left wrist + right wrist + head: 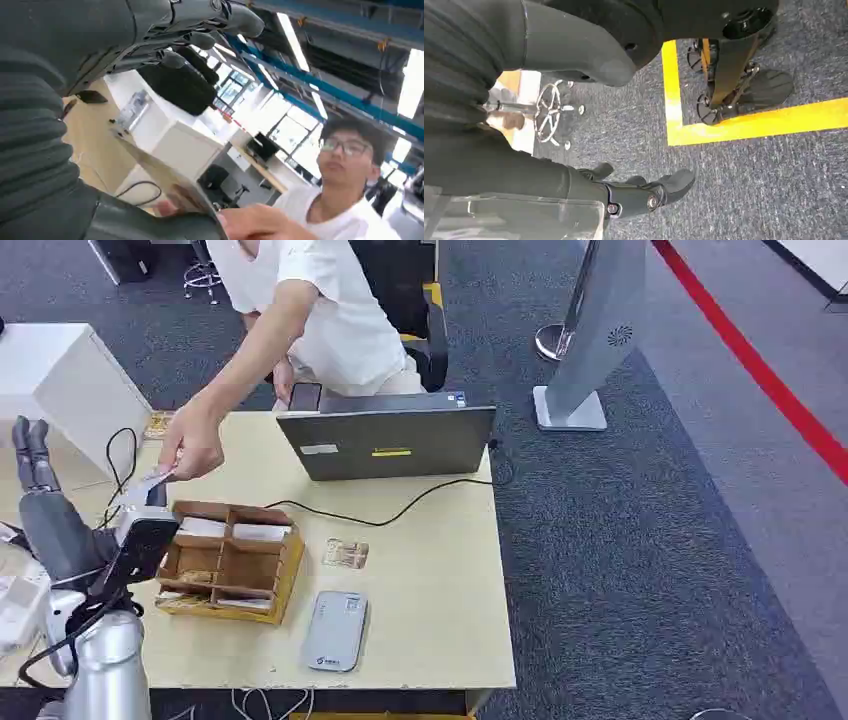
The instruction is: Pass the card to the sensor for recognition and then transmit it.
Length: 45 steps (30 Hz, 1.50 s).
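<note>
From the head view, the left robot hand (pixel 45 502) is reaching up at the counter's (pixel 440 570) left end, its dark fingers (pixel 32 452) standing straight and apart. A person's hand (pixel 192 443) is coming down to the card (pixel 150 483), which is sitting just above the black block at the robot's wrist; whether the robot's thumb is pressing it I cannot tell here. Beside it, a wooden tray (pixel 232 560) with compartments is lying on the counter, a grey sensor (pixel 336 631) is lying near the front edge, and a laptop (pixel 388 440) is standing farther back.

In the left wrist view, the card (pixel 165 181) is resting edge-on against the thick grey thumb (pixel 150 222), the person's fingertips (pixel 250 222) are touching its end, and the dark fingers (pixel 200 37) are spreading well apart from it.

In the right wrist view, the right robot hand (pixel 644 192) is hanging over grey carpet (pixel 774 175) with yellow floor tape (pixel 744 125), fingers loosely extended and holding nothing.
</note>
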Tool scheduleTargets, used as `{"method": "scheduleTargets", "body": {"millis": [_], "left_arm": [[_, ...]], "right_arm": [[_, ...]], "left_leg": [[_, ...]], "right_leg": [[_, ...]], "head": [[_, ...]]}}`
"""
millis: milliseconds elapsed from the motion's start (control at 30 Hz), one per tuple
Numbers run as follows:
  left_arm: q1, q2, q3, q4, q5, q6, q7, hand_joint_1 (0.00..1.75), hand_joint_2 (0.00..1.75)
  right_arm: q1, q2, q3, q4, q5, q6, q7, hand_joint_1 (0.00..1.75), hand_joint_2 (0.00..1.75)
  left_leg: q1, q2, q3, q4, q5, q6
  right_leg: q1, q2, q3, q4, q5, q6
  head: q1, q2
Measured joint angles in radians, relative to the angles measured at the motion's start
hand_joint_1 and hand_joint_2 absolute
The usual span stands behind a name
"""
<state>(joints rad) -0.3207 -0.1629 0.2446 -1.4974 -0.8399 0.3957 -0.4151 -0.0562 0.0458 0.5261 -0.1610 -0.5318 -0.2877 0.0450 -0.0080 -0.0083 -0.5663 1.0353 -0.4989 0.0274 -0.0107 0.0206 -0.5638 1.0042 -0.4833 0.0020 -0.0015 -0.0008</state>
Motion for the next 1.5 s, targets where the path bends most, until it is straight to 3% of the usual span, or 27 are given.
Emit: {"method": "scheduleTargets", "body": {"millis": [433, 467, 1067, 1333, 1500], "left_arm": [[-0.21, 0.079, -0.139, 0.307, -0.203, -0.161, 0.178, 0.03, 1.75], [-0.228, 0.087, -0.151, 0.33, -0.218, -0.173, 0.192, 1.75, 1.75], [-0.537, 0.223, -0.34, 0.753, -0.493, -0.368, 0.44, 1.75, 1.75], [-0.632, 0.292, -0.41, 0.914, -0.6, -0.438, 0.551, 1.75, 1.75], [-0.65, 0.316, -0.436, 0.958, -0.614, -0.431, 0.562, 1.75, 1.75]], "right_arm": [[-0.003, 0.0, 0.012, 0.001, -0.002, 0.023, 0.026, 0.0, 1.75], [-0.003, 0.0, 0.016, 0.002, -0.002, 0.023, 0.028, 0.0, 1.75], [-0.007, 0.0, 0.06, 0.005, 0.008, 0.054, 0.068, 0.0, 1.75], [-0.008, 0.0, 0.086, 0.005, 0.019, 0.066, 0.085, 0.0, 1.75], [-0.008, 0.0, 0.1, 0.005, 0.018, 0.069, 0.08, 0.0, 1.75]], "left_leg": [[0.0, 0.0, 0.0, 0.0, 0.002, 0.0], [0.0, 0.0, 0.0, 0.0, 0.002, 0.0], [0.0, 0.0, -0.001, 0.0, 0.004, -0.001], [0.0, 0.001, -0.001, 0.0, 0.004, -0.001], [0.0, 0.0, -0.001, 0.0, 0.004, -0.001]], "right_leg": [[0.0, 0.0, 0.0, 0.0, 0.002, 0.0], [0.0, 0.0, 0.0, 0.0, 0.002, 0.0], [0.0, 0.001, 0.0, 0.001, 0.003, -0.001], [0.0, 0.001, -0.001, 0.001, 0.003, -0.001], [0.0, 0.001, -0.001, 0.001, 0.003, -0.001]], "head": [[0.0, 0.0], [0.0, 0.0], [0.0, 0.0], [0.0, 0.0], [0.0, 0.0]]}}
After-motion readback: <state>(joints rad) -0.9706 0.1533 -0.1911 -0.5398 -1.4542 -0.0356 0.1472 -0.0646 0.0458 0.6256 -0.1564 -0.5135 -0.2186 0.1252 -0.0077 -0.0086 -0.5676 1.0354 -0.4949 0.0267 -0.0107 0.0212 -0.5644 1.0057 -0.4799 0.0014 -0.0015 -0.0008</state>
